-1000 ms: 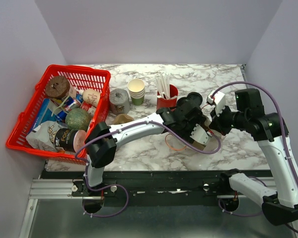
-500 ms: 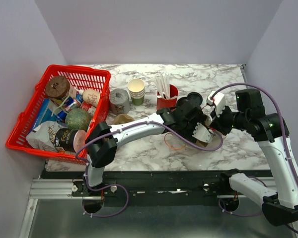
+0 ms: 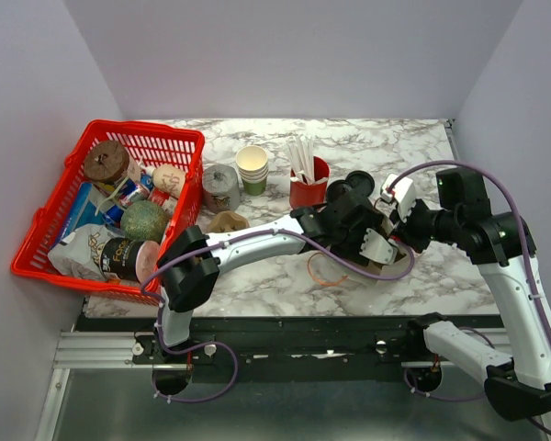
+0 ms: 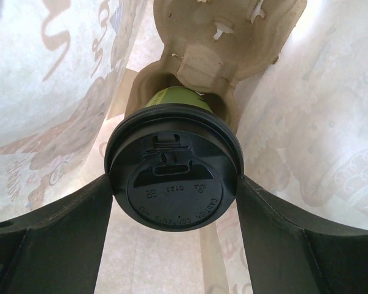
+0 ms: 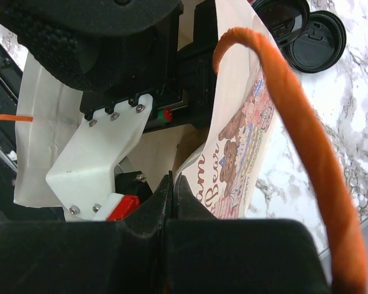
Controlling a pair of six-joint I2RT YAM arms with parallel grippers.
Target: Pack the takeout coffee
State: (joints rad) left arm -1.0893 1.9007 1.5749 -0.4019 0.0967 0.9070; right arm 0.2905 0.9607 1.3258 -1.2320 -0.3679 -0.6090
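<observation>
Pulp carrier (image 4: 224, 43) around takeout coffee (image 4: 172, 180) base; paper bag (image 4: 55, 79) walls close alongside.

Overhead view looks down; both wrist views close on bag (image 5: 245, 147).

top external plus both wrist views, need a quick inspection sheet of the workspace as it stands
surface: marble table, no spill seen
job's things: takeout coffee, black lid on, standing in a pulp cup carrier inside the paper bag
clutter: red basket of groceries, stacked paper cups, red cup of straws, two spare black lids
grippers: left gripper closed on the coffee's lid; right gripper shut on the bag's edge
cables: purple cable arches over the right wrist; another runs along the left arm
surroundings: plain grey walls, metal frame rail and dark floor at the front
</observation>
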